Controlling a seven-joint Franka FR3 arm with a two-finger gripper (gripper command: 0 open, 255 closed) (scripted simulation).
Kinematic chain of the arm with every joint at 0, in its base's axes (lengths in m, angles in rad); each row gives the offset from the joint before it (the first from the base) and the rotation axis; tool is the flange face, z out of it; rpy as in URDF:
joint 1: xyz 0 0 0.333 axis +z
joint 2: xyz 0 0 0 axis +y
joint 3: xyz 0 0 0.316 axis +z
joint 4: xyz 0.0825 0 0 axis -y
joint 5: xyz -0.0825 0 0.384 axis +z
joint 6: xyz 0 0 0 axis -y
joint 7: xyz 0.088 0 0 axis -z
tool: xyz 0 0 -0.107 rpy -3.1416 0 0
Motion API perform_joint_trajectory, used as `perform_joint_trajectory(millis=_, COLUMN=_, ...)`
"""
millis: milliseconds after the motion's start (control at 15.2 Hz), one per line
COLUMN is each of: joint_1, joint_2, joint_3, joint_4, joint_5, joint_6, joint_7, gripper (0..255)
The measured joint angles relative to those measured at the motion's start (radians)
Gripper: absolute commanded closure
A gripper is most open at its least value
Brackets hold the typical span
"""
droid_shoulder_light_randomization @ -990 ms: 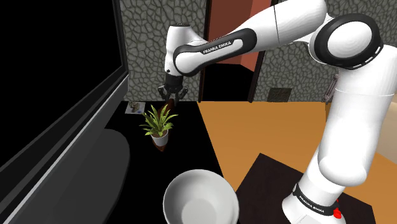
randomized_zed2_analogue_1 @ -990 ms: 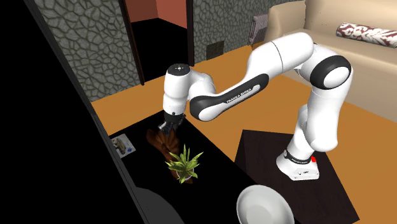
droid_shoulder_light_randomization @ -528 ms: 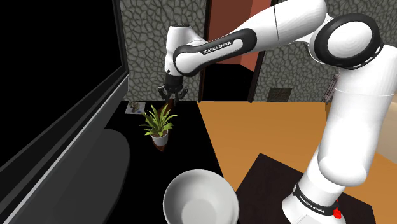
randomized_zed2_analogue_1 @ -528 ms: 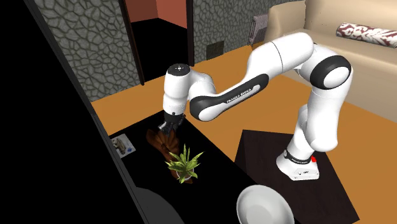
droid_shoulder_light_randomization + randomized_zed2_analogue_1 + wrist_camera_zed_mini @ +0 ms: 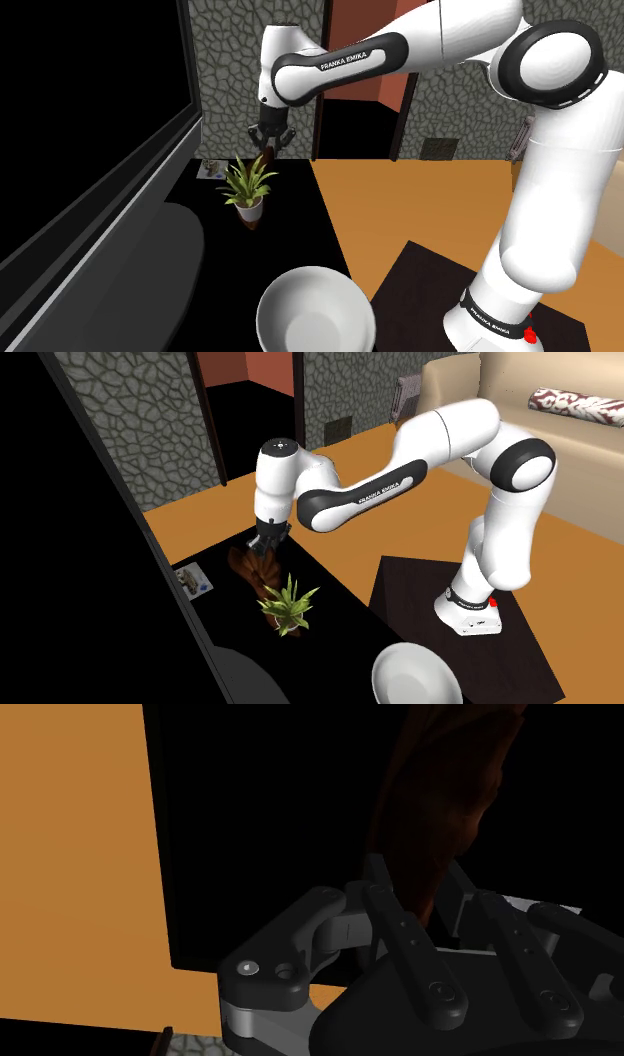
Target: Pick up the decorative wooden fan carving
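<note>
- Fan carving: dark brown ribbed wood, gripped between the fingers of the clenched claw, over the black bench, just beside the potted plant.
- Potted plant: green leaves in a white pot; white bowl nearer the stand.
- Orange floor, stone wall.

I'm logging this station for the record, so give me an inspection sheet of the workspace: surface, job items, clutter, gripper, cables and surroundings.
Surface: black tabletop, bordered by an orange floor.
Job's things: brown fan carving, held between the fingers; cannot tell whether it is off the surface.
Clutter: potted plant close beside the carving; white bowl nearer the stand; small card by the screen.
Gripper: gripper shut on the fan carving.
Cables: nothing seen.
Surroundings: large dark screen, stone wall, sofa.
</note>
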Motion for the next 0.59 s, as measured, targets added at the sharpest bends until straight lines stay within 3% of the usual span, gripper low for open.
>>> perform_joint_trajectory(millis=594, joint_1=0.001, joint_2=-0.012, joint_3=0.003, joint_4=0.100, joint_5=0.012, joint_6=-0.111, joint_7=-0.017, gripper=255)
